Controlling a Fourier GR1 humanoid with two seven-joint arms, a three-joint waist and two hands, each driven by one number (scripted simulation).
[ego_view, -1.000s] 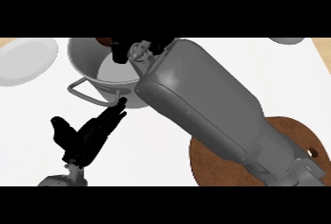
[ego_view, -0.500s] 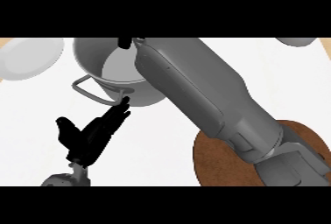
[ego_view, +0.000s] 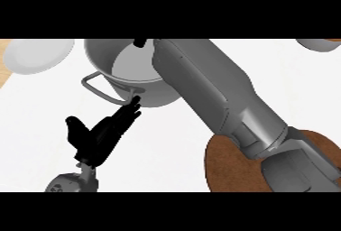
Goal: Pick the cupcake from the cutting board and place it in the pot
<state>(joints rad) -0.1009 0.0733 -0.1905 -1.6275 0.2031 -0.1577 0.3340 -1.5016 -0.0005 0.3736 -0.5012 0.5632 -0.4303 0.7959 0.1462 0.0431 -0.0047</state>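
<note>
Grey pot (ego_view: 136, 85) beside right forearm (ego_view: 220, 103); cupcake hidden

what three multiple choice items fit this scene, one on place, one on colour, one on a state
1. Where does the pot show? A lower right B top centre C lower left
2. What colour is the cutting board? A brown B white C green
3. How is the left robot hand? A shut on the cupcake B open, holding nothing C inside the pot

Key: 1 B, it stands near the upper edge by the right forearm. 2 A, a brown disc at lower right. 3 B, its fingers are straight, outside the pot.
</note>
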